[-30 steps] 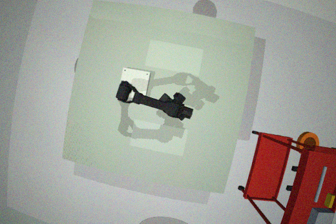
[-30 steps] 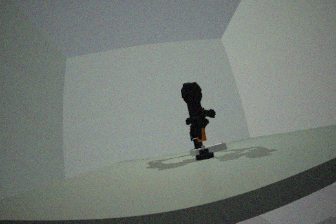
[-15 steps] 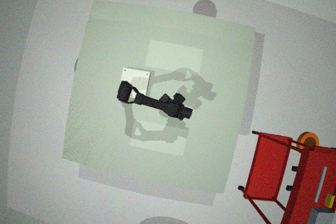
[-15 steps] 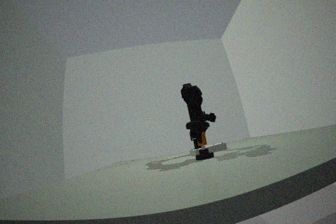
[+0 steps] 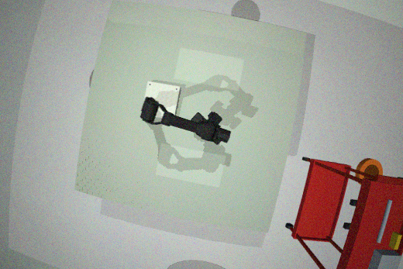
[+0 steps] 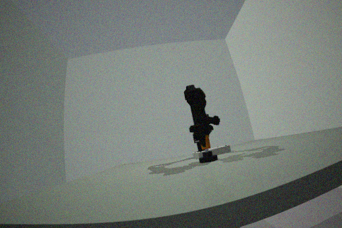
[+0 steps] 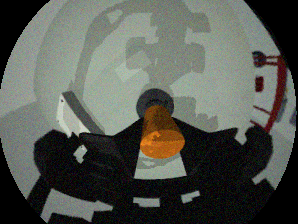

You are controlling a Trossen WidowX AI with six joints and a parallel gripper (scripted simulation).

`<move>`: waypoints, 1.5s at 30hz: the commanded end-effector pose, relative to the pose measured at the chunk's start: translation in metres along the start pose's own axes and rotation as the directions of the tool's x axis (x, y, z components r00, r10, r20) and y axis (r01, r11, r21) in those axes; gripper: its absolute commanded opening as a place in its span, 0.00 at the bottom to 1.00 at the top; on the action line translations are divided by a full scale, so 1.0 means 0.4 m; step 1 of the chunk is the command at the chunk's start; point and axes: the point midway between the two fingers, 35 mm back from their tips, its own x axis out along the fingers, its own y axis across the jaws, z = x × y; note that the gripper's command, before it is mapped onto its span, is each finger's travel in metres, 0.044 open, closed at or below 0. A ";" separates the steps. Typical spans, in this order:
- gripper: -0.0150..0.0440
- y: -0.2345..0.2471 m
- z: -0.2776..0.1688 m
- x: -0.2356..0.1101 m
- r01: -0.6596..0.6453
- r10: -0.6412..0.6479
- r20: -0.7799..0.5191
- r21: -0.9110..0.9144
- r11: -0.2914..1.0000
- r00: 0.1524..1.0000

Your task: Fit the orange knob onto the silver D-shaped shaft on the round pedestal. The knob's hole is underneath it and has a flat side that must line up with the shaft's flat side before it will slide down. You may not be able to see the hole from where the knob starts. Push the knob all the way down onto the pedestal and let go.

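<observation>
1. The table [image 5: 116, 168] is a pale green square slab, standing on a light floor [image 5: 349, 83]; two lighter rectangular patches mark its middle.
2. A red cart [image 5: 322, 199] stands off the table's corner at the lower right of the top view, with an orange ring [image 5: 369, 168] at its upper edge (the wrist view catches a sliver of red at its right rim).
3. The arm [image 5: 186, 122] is black and stretches from its base across the table's centre; in the exterior view it rises almost straight up and points downward at its end [image 6: 198, 113].
4. A white base plate [image 5: 170, 90] lies under the arm's foot, two corners free.
5. The gripper [image 7: 160, 137] is clamped on the knob [image 7: 160, 132], its black fingers pressing from both sides.
6. The knob is orange and tapered; it hangs in the grip directly above the pedestal [image 7: 156, 100], its far end touching or just short of it (I cannot tell which).
7. The pedestal is a dark round disc on the table, partly hidden behind the knob; in the exterior view it shows as a dark block [image 6: 208, 158] below the orange knob [image 6: 206, 142].
8. The shaft is hidden by the knob.
</observation>
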 end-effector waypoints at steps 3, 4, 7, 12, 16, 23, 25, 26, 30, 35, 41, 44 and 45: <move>0.25 -0.001 0.000 0.009 0.004 -0.004 -0.002 -0.001 1.000 1.000; 0.25 -0.001 0.000 0.011 0.004 -0.004 -0.002 0.000 1.000 1.000; 0.25 0.000 0.000 0.016 0.004 -0.004 -0.002 0.000 1.000 1.000; 0.25 0.000 0.000 0.026 0.004 -0.004 -0.002 0.000 1.000 1.000; 0.25 -0.001 0.000 0.034 0.004 -0.004 -0.002 0.000 1.000 1.000; 0.25 0.000 0.001 0.036 0.001 -0.001 0.000 0.001 1.000 1.000; 0.25 0.000 0.001 0.036 0.001 -0.001 0.000 0.001 1.000 1.000; 0.25 0.000 0.001 0.036 0.001 -0.001 0.000 0.001 1.000 1.000; 0.34 0.000 0.001 0.036 0.001 -0.001 0.000 0.001 1.000 1.000; 0.57 0.000 0.001 0.036 0.001 -0.001 0.000 0.001 1.000 1.000; 0.83 0.000 0.001 0.036 0.001 -0.001 0.000 0.001 1.000 1.000; 0.97 0.000 0.001 0.036 0.001 -0.001 0.000 0.001 1.000 1.000; 1.00 0.000 0.001 0.036 0.001 -0.001 0.000 0.001 1.000 1.000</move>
